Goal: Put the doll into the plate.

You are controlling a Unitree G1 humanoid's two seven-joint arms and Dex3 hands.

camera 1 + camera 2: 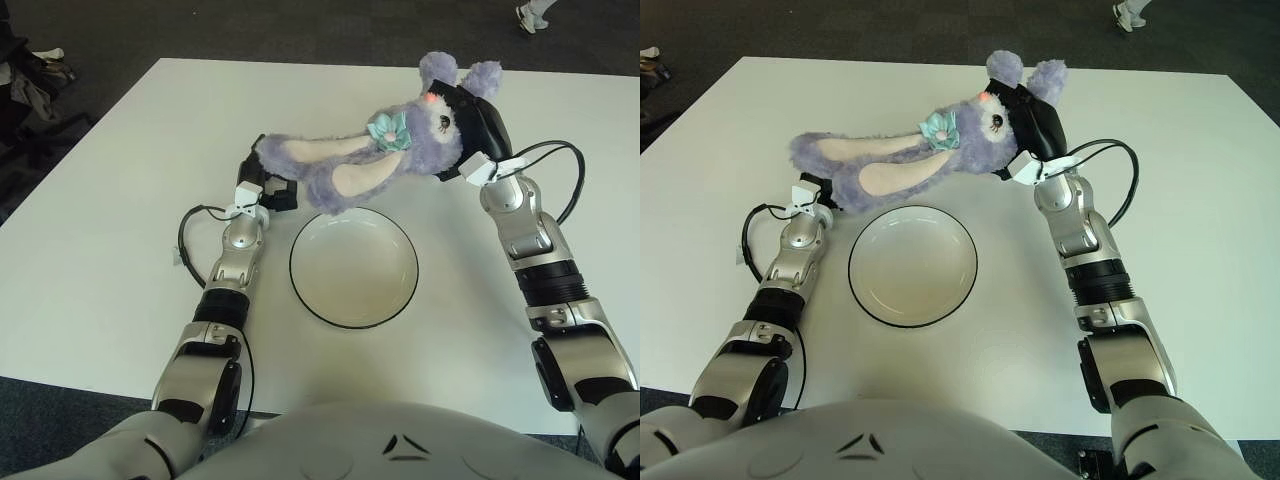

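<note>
Left fingers (268, 190) half hidden behind doll (380, 155) in right hand (478, 125).

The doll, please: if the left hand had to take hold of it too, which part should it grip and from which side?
Probably the long ears. The right hand holds the doll at its head, and the floppy ears trail out toward the robot's left, above the left hand beside the plate. Coming up from below, the fingers could likely close around the narrow, soft ears.
</note>
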